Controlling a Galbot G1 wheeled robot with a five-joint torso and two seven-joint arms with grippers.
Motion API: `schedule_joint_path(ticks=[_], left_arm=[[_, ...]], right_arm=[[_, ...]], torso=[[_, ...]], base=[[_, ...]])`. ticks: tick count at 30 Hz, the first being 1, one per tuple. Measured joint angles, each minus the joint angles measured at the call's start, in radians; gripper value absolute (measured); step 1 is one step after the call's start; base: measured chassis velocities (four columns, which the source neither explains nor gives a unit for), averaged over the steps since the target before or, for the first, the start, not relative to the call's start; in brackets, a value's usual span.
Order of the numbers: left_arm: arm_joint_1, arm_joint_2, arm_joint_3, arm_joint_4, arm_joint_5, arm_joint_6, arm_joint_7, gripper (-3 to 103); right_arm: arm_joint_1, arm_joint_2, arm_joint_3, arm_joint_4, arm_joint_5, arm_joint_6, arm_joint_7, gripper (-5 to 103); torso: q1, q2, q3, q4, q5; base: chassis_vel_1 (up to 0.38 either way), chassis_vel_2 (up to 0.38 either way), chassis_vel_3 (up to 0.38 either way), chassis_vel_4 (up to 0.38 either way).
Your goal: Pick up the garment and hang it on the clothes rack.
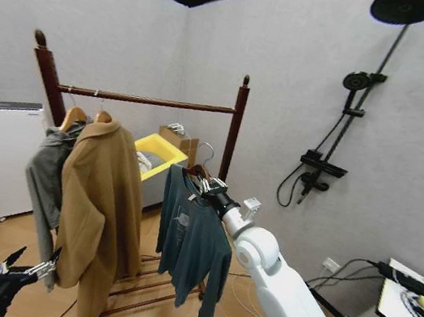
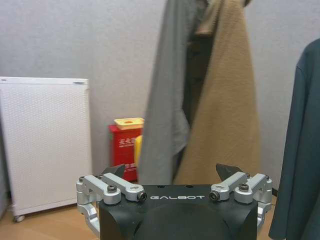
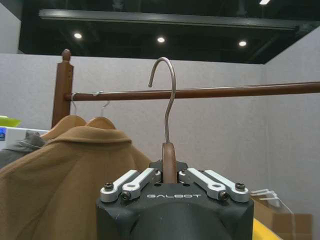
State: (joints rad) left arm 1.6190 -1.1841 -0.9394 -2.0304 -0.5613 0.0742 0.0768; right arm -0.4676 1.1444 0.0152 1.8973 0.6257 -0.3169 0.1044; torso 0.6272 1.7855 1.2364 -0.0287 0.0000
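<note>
The right gripper point(image 3: 170, 176), clamped on the wooden neck of the garment's point(image 1: 191, 237) hanger, holds its hook point(image 3: 165, 95) upright below the clothes rack's point(image 1: 235, 121) horizontal bar; the left gripper point(image 1: 27, 267), fingers apart, hangs low.

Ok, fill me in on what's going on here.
The right hand is shut on the wooden hanger of the garment, holding it up beside the clothes rack. The hanger's hook is not yet on the bar. A tan coat and grey jacket already hang there. The left hand waits low, open.
</note>
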Motion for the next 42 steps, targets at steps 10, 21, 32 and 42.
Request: schedule_joint_path(ticks=[10,21,32,42], left_arm=[[0.0,0.0,0.0,0.0,0.0,0.0,0.0,100],[0.0,0.0,0.0,0.0,0.0,0.0,0.0,100],[0.0,0.0,0.0,0.0,0.0,0.0,0.0,100],[0.0,0.0,0.0,0.0,0.0,0.0,0.0,100]], right_arm=[[0.181,0.145,0.021,-0.223,-0.232,0.027,-0.023,10],[0.275,0.19,0.072,-0.394,-0.294,0.048,-0.01,10],[0.441,0.349,0.01,-0.626,-0.315,0.048,0.059,10],[0.511,0.467,-0.005,-0.78,-0.406,0.047,0.139,10]], torso=[[0.0,0.0,0.0,0.0,-0.0002],[0.0,0.0,0.0,-0.0003,0.0001],[0.0,0.0,0.0,0.0002,-0.0003],[0.0,0.0,0.0,0.0006,-0.0004]], base=[[0.085,0.075,0.06,0.072],[0.0,0.0,0.0,0.0],[0.0,0.0,0.0,0.0],[0.0,0.0,0.0,0.0]])
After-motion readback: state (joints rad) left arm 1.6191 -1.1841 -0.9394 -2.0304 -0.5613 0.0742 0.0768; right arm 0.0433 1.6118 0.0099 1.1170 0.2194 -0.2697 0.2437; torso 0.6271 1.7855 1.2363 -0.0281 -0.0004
